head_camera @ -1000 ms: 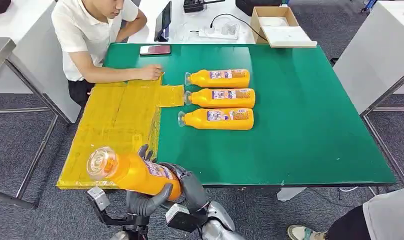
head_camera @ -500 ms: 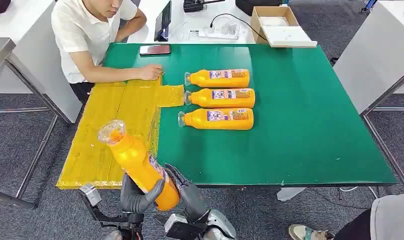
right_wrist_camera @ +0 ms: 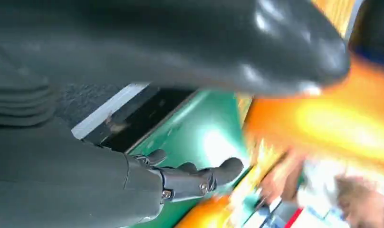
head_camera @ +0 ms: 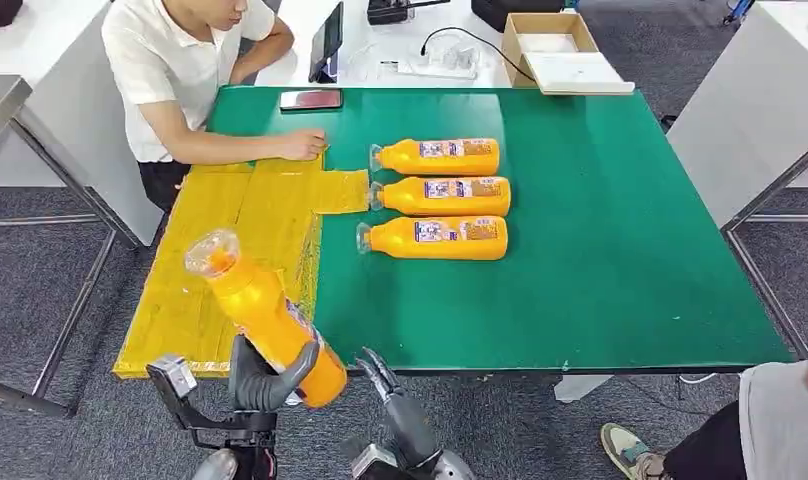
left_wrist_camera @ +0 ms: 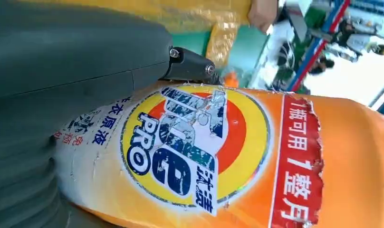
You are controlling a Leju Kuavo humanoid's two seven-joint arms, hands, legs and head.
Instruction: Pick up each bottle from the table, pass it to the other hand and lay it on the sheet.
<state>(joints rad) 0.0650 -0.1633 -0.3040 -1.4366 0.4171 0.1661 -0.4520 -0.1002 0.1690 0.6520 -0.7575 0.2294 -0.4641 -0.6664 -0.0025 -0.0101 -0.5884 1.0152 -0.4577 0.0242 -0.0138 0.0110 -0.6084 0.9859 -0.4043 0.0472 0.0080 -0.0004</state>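
Gripping the orange bottle [head_camera: 263,315] around its base, the left hand [head_camera: 263,379] tilts it; just beside, the right hand [head_camera: 385,385] is empty with fingers apart.

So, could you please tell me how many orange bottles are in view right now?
4. Three lie side by side on the green table: far bottle, middle bottle, near bottle. The held bottle is in the left hand.

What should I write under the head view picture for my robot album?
The left robot hand holds an orange bottle tilted over the yellow sheet; three bottles wait on the green table.
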